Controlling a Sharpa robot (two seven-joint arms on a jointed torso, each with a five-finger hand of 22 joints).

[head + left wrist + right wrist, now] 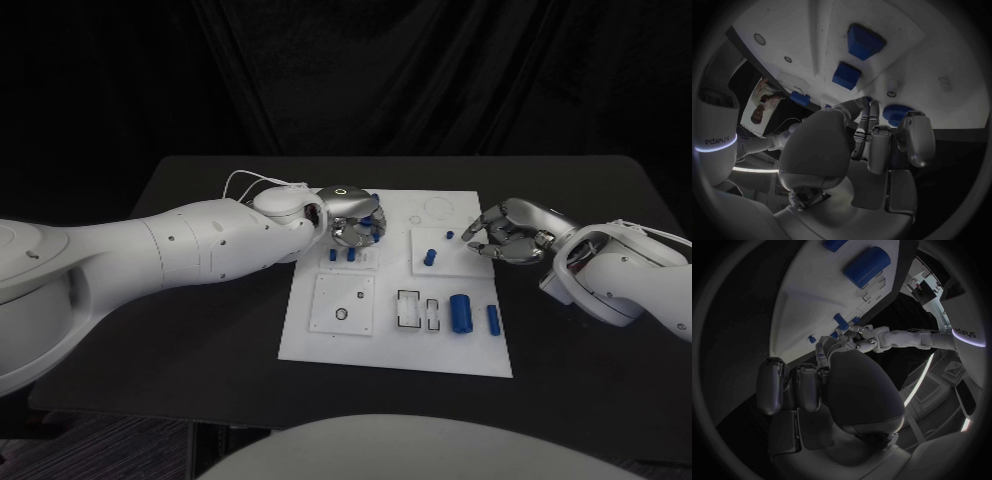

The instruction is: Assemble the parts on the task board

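Note:
The white task board (397, 345) lies in the middle of the table. My left hand (351, 220) hovers over its far left part, fingers curled around a small round blue part (893, 114) at the fingertips. Just in front of that hand, two short blue pegs (342, 255) stand in the board. My right hand (508, 232) hangs at the board's right edge with its fingers curled in and nothing between them. Near it are a blue peg (430, 258) and a smaller blue piece (449, 236). A large blue cylinder (462, 312) and a slimmer one (493, 319) lie at the near right.
A white insert (433, 315) and a black-outlined slot (408, 308) sit beside the large cylinder. A small ring (342, 314) marks the near left plate. Bare black table (202, 330) surrounds the board; my left arm (173, 250) crosses its left side.

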